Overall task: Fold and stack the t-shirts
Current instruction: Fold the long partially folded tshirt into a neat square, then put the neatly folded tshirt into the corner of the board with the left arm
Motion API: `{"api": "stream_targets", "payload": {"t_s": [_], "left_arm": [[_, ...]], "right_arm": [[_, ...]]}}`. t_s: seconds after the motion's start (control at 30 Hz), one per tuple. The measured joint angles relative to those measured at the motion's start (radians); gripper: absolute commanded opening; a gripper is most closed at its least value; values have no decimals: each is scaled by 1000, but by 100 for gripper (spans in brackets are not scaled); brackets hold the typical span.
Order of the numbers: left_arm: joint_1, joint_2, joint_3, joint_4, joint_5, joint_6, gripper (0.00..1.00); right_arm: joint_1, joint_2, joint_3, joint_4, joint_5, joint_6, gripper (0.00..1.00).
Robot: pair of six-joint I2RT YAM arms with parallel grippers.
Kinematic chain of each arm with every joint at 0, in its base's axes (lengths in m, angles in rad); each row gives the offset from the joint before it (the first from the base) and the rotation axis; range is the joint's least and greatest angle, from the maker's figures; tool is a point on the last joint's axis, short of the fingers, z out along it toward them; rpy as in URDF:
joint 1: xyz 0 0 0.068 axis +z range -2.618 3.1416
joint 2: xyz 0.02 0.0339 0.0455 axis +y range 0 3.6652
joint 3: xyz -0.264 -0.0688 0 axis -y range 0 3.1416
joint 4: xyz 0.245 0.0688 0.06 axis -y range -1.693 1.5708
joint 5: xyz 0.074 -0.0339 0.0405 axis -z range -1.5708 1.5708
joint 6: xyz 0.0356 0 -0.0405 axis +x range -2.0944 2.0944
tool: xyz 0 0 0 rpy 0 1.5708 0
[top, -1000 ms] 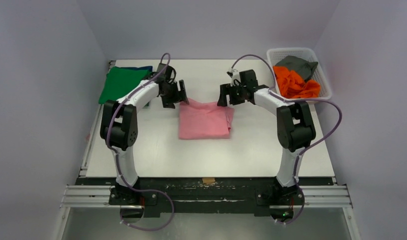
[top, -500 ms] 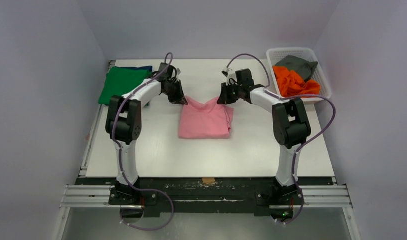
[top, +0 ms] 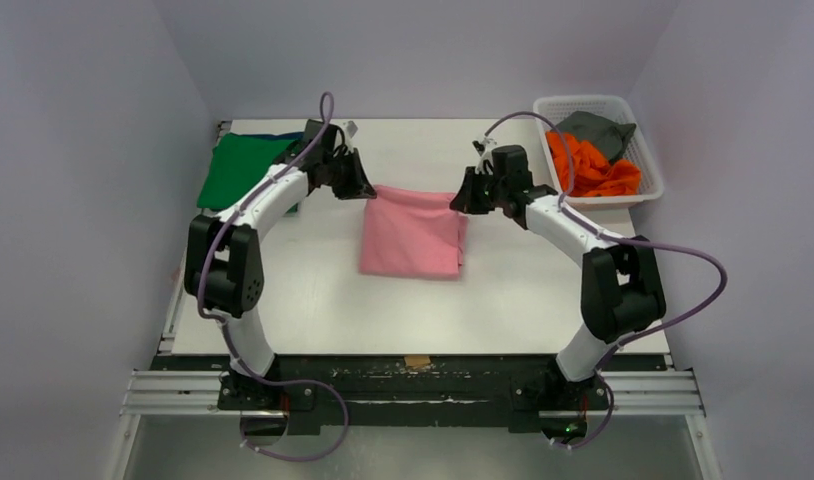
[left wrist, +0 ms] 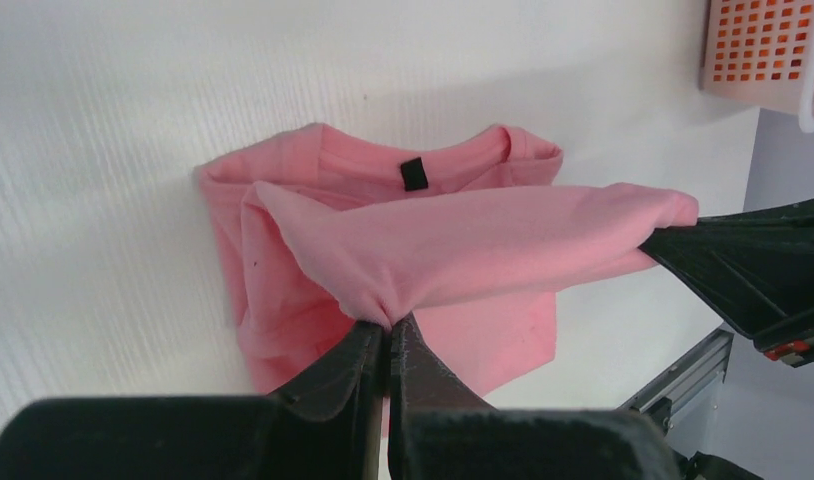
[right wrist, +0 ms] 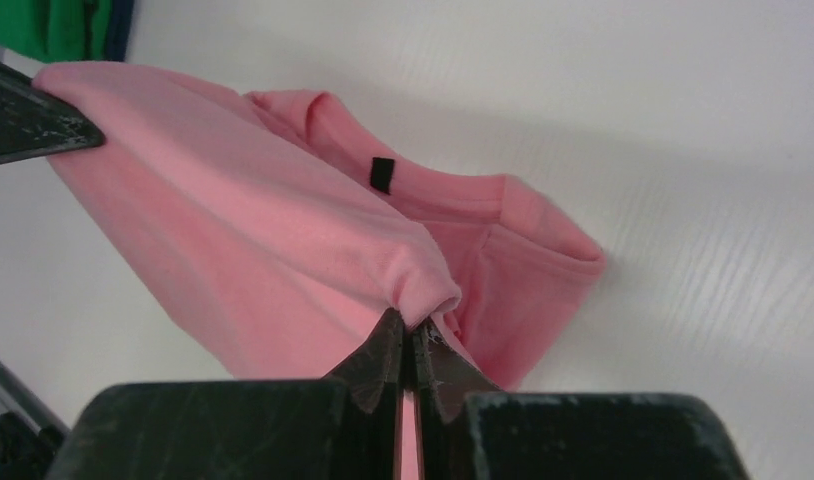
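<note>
The pink shirt [top: 413, 230] sits in the middle of the table [top: 403, 310], a bit toward the far side. Most of it lies flat as a folded rectangle. Its far edge is off the surface, pulled into a taut band between the two arms. Under that raised band the wrist views show the collar, with a small black label [left wrist: 413, 173], resting on the table.

The left gripper [top: 366, 190] is clamped tight on the left end of the raised edge, with the cloth bunched into a point between its closed jaws. The right gripper [top: 460, 203] is pinched just as hard on the right end, a small fold of pink caught between its fingers. Both hang well above the table at the shirt's far corners, facing each other across it.

Off to the far left a green shirt [top: 241, 168] lies folded flat. A blue shirt [top: 286, 135] peeks out from beneath its far edge. In the far right corner stands a white mesh basket [top: 583, 102]. An orange shirt [top: 591, 165] is crumpled inside it, and a grey shirt [top: 595, 128] is heaped behind that one.
</note>
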Motion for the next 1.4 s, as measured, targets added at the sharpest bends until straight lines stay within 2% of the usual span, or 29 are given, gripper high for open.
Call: {"api": "stream_targets", "payload": {"t_s": [0.13, 0.2, 0.23, 0.27, 0.33, 0.43, 0.47, 0.5, 0.57, 0.7, 0.83, 0.9, 1.0, 1.13, 1.2, 1.23, 1.37, 1.4], "left_arm": [[-1, 134, 108, -18, -3, 0, 0], [-2, 224, 178, -41, -15, 0, 7], [-2, 262, 209, -50, -22, 0, 14], [-2, 305, 245, -66, -29, 1, 27], [-2, 367, 299, -92, -47, 6, 58], [-1, 414, 364, -158, -74, 17, 74], [-1, 415, 381, -179, -82, 19, 86], [-1, 410, 393, -194, -89, 22, 98], [-1, 378, 387, -201, -108, 28, 100], [-1, 207, 213, -169, -129, 28, 100], [-2, 89, 67, -142, -105, 24, 100], [-7, 100, 44, -126, -99, 24, 99], [-20, 158, 35, -119, -93, 17, 92], [-37, 245, 45, -119, -62, 1, 79], [-44, 249, 56, -103, -59, -5, 71], [-51, 262, 60, -101, -59, -8, 64], [-101, 284, 78, -105, -85, -16, 17], [-119, 293, 90, -119, -108, -16, 1]], "right_arm": [[-18, 69, 12, -5, 70, 55, 0], [-39, 130, 35, -5, 92, 76, 15], [-47, 160, 52, -4, 97, 81, 23], [-54, 196, 74, -2, 106, 87, 38], [-63, 262, 122, -6, 126, 97, 54], [-77, 362, 225, -42, 192, 97, 66], [-80, 375, 245, -61, 209, 96, 70], [-81, 377, 258, -80, 229, 95, 80], [-85, 341, 253, -107, 268, 86, 87], [-87, 141, 126, -97, 286, 82, 90], [-87, -165, -113, -26, 264, 99, 92], [-87, -266, -204, 1, 245, 113, 93], [-87, -379, -330, 8, 228, 132, 93], [-87, -483, -412, -18, 214, 140, 93], [-87, -537, -424, -24, 214, 141, 93], [-87, -564, -426, -24, 214, 141, 93], [-87, -636, -426, -23, 214, 141, 93], [-87, -646, -427, -23, 214, 141, 93]]}}
